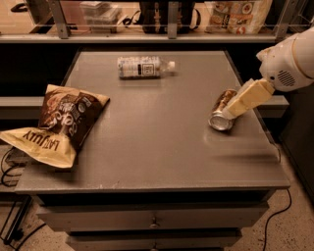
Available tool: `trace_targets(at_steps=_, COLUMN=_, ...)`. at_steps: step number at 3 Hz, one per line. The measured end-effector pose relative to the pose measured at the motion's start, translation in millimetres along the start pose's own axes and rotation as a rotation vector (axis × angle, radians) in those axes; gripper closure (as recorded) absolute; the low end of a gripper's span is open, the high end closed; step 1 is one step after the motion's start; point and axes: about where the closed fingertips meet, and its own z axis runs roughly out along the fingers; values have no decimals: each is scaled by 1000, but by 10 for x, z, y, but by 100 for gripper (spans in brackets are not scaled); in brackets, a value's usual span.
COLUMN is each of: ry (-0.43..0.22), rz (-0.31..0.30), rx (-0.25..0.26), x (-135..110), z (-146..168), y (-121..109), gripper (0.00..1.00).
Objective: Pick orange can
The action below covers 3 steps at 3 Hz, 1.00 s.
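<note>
The orange can (219,119) lies on its side near the right edge of the grey table (157,142), its silver end facing the front. It has an orange-brown and gold body. My gripper (235,108), cream-coloured on a white arm (289,61), reaches in from the right. It slants down over the right side of the can and overlaps it in this view. I cannot tell whether it touches the can.
A clear plastic bottle (142,67) with a white label lies on its side at the back of the table. A brown and yellow chip bag (59,122) lies at the left edge. A shelf with packages (235,14) runs behind the table. Drawers (154,220) are below the top.
</note>
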Motion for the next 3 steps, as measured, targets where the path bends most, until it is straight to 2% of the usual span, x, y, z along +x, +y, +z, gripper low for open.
trace_targets(at_steps=1, ry=16, rz=2, rx=-51, x=20, z=88, y=48, gripper=0)
trace_targets(at_steps=2, ry=-4, rz=17, rx=-119, x=43, z=263, y=136, gripper=0)
trace_targets(at_steps=3, ry=-26, rz=57, rx=-160, x=82, z=462, y=170, gripper=0)
